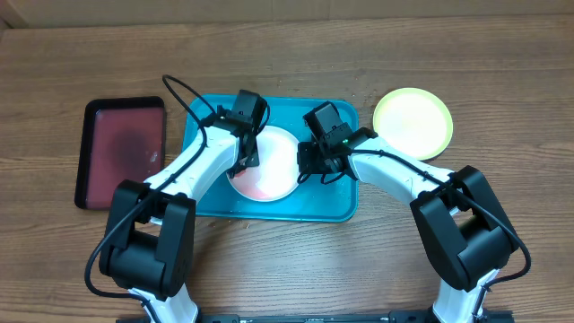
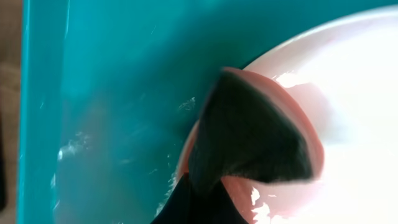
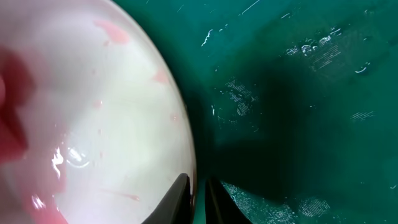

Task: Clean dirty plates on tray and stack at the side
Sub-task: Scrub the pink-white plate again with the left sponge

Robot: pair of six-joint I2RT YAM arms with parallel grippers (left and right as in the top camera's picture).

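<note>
The sponge [image 2: 249,134] pinched in the left gripper [image 2: 193,208] is scrubbing the white plate [image 3: 112,124], its rim pinched by the right gripper [image 3: 198,196]; next, wipe away the red smears [image 3: 18,87].

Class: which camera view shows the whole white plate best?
The overhead view: the white plate shows nearly whole, lying in the tray. The two wrist views show only its rim and red-smeared patches, close up.

Bright, even light comes from overhead, so only faint, soft shadows lie on the tray [image 1: 287,209]. Right of the tray, the yellow-green plate [image 1: 413,121] glares almost white at its centre. Up close, the white plate [image 3: 93,112] on the tray blows out, glints fleck the tray floor, and everything looks soft, slightly blurred.
</note>
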